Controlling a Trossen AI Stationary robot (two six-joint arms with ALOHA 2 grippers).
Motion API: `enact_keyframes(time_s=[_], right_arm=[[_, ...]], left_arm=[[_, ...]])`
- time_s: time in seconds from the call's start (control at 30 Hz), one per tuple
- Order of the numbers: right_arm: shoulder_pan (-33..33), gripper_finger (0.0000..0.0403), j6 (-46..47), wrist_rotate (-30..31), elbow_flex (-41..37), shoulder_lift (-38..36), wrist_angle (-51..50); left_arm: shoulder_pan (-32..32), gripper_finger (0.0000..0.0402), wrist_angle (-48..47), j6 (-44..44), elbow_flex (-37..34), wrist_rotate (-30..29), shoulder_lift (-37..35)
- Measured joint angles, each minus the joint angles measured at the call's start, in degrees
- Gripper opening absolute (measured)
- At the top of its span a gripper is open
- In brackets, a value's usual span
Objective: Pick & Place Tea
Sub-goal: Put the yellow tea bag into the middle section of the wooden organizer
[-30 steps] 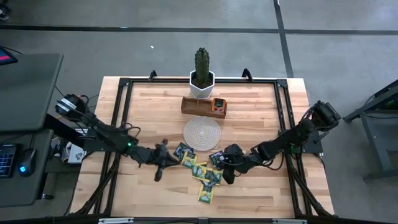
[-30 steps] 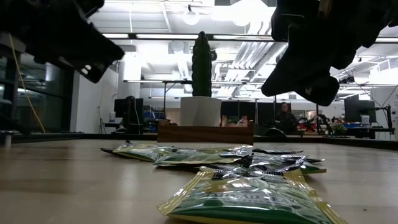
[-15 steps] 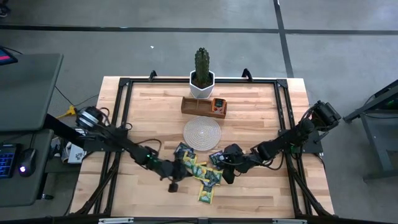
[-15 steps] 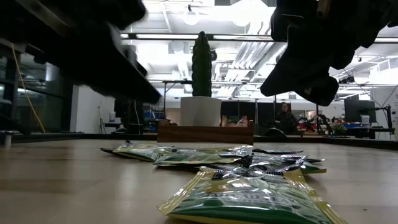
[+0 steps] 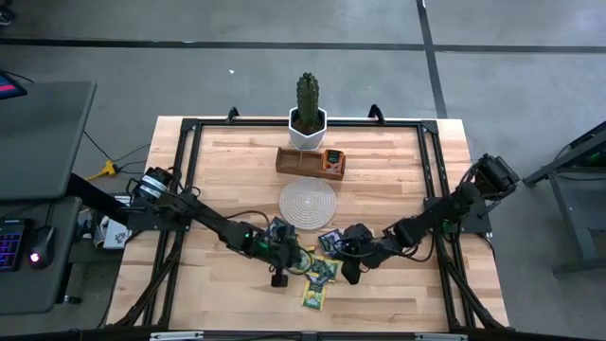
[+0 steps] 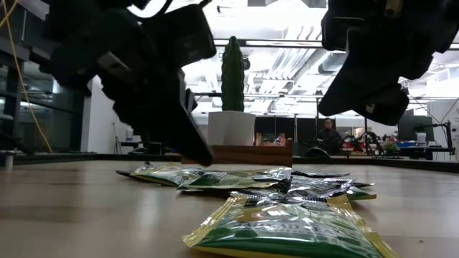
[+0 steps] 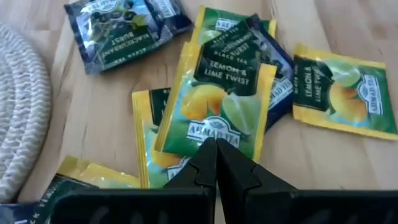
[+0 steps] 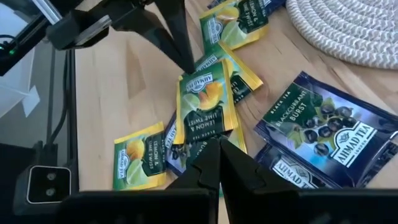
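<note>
Landmark: the round whitish woven mat (image 5: 308, 203) mid-table on the light wooden table (image 5: 218, 161). Left of the mat and toward the near edge, the dark left arm reaches in from the table's left side; the left gripper (image 5: 278, 268) hangs over the left end of the sachet pile, its fingers (image 7: 208, 163) pressed together with nothing between them, tips over a yellow-green lemon and lime sachet (image 7: 221, 106). The tea, a loose overlapping pile of small flat square sachets (image 5: 308, 260) in yellow-green and dark blue, lies on the wood just nearer than the mat, between the two grippers; one dark blue blackcurrant sachet (image 7: 121, 25) sits close beside the mat's rim, another yellow-green sachet (image 5: 314, 296) lies farthest from the mat toward the near edge. Right of the pile, the right gripper (image 5: 350, 267) hangs over its right end, fingers (image 8: 217, 165) also closed tight and empty, tips above a yellow-green sachet (image 8: 205, 106) with a dark blue blackcurrant sachet (image 8: 326, 127) beside it, nearer the mat. Beyond the mat: a brown wooden tray (image 5: 301, 161) holding an orange sachet (image 5: 332, 158), and behind that a green cactus in a white pot (image 5: 307, 118). Low view: both grippers are clear of the tabletop, above the sachets.
</note>
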Motion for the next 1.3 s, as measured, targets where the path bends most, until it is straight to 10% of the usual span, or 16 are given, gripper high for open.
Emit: enact_keyframes(time_s=[0.97,1.3], right_arm=[[0.4,0.0003,6.4,-2.5,0.0,0.0,0.3],[-2.2,0.0095,15.4,-3.9,0.0,1.0,7.7]], left_arm=[[0.4,0.0,0.7,-2.4,0.5,2.4,3.8],[1.1,0.0,-0.2,-2.4,0.3,1.6,3.8]])
